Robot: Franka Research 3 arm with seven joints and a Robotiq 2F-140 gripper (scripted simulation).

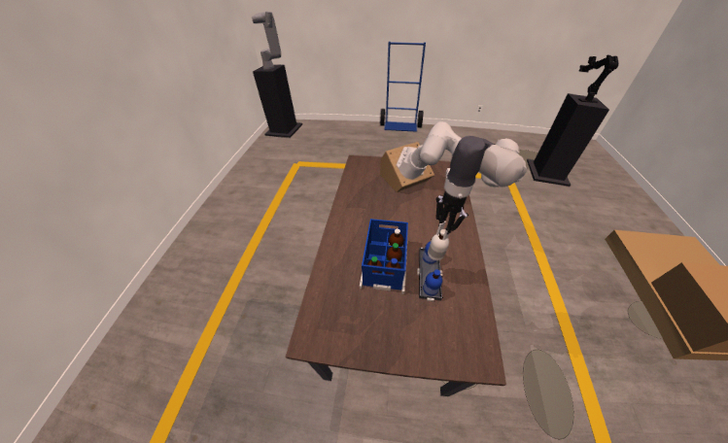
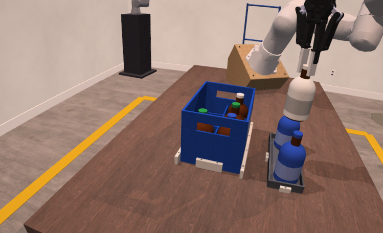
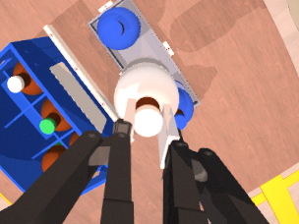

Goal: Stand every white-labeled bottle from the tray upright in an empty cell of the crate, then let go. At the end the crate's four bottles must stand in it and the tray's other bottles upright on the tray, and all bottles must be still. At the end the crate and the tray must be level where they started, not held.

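Observation:
My gripper (image 2: 306, 68) is shut on the neck of a white-labeled bottle (image 2: 299, 96) and holds it upright above the grey tray (image 2: 285, 170). The bottle also shows in the top view (image 1: 437, 246) and the wrist view (image 3: 146, 96). Two blue-labeled bottles stand on the tray: one at the front (image 2: 290, 158), one behind it (image 2: 285, 130), partly hidden by the held bottle. The blue crate (image 2: 217, 127) stands left of the tray. It holds brown bottles with a white cap (image 2: 240, 95), green caps (image 2: 202, 110) (image 2: 235, 105) and a blue cap (image 2: 231, 115).
A tan wedge-shaped block (image 2: 254, 68) carries the arm's base at the far end of the table. White stops (image 2: 208, 164) sit around the crate's foot. A blue hand truck (image 1: 403, 87) and two black pedestals (image 1: 275, 98) (image 1: 568, 137) stand beyond the table.

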